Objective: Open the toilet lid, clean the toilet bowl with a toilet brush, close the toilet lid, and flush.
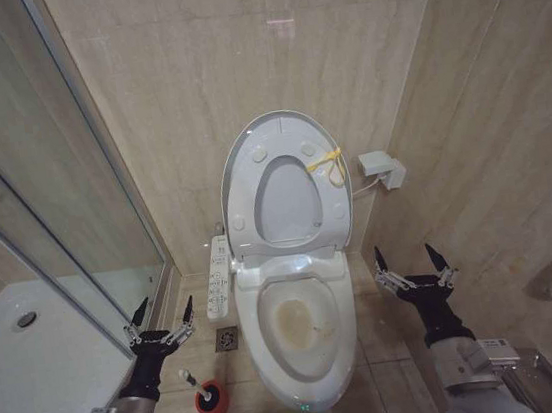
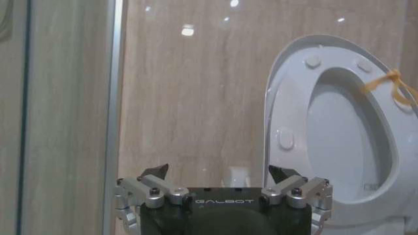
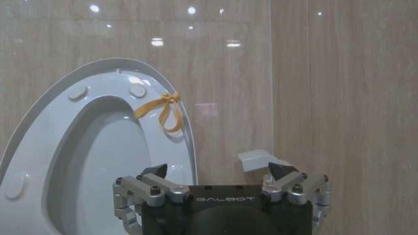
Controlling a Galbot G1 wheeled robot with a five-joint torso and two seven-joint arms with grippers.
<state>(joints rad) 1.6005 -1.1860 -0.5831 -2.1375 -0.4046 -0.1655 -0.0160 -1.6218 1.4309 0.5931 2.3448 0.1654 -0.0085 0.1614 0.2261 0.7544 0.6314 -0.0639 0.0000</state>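
— Left gripper (image 1: 161,316)?
— Low on the left, held up off the floor, fingers spread wide, dark tips pointing up and forward. Nothing between them. Black wrist below, grey forearm cuff running down to the lower edge of the head view.
— Same in the left wrist view?
— Yes: left gripper (image 2: 219,172) parted, both tips well apart, gap bare.
— Right gripper (image 1: 413,258)?
— Low on the right, a little higher than the left, fingers likewise splayed, holding nothing. Black wrist, grey forearm behind.
— Right wrist view?
— Right gripper (image 3: 220,170) wide apart, tips up, nothing gripped.
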